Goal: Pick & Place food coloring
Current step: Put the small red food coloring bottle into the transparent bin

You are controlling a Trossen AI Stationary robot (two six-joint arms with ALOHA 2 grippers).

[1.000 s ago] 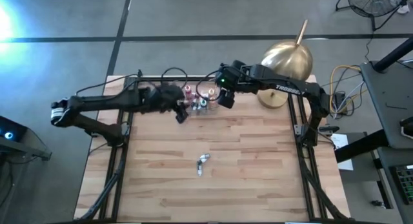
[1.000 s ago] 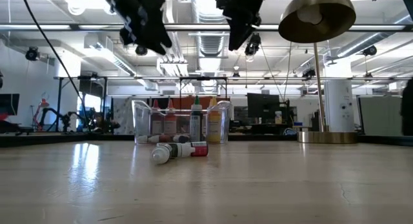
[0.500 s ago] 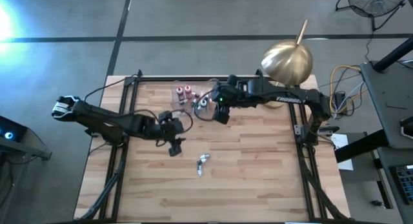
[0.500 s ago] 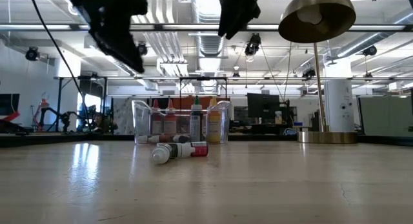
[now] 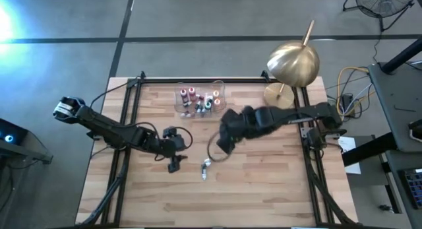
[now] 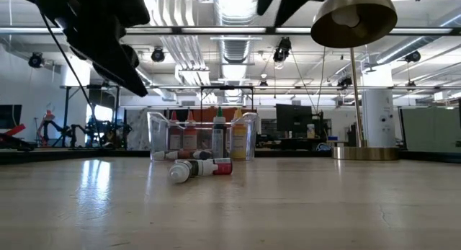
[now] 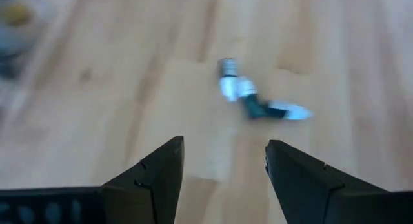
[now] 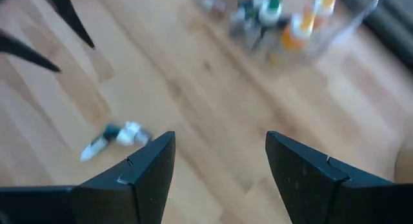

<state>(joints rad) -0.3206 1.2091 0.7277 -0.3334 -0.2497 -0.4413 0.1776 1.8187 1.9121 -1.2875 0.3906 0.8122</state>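
Left gripper (image 5: 173,164) hung low over the table (image 5: 264,189) at about 8 o'clock from table centre, fingers spread with bare wood between them in the left wrist view, holding nothing

Loose bottles (image 5: 206,168): two small food coloring bottles lay on their sides, touching end to end in a shallow bend, just beside the left gripper toward 3 o'clock. Long axis ran roughly 1 o'clock to 7 o'clock in the high view. In the low view the pair (image 6: 200,168) lay in front of the clear tray, apart from it

Right gripper (image 5: 224,140) stood at about 1 o'clock from the loose pair, near it, fingers likewise spread and empty; the right wrist view showed the pair (image 8: 117,137) off to one side of the gap, not between the fingers

Clear tray (image 5: 223,90) sat at 12 o'clock near the far table edge, well apart from the loose pair, with the other bottles (image 5: 198,100) inside, some standing upright and some lying on their sides

Judgement: both grippers were close; the left looked slightly nearer and lower. Either would need its fingers turned across the 1-to-7 axis to take one bottle, not both
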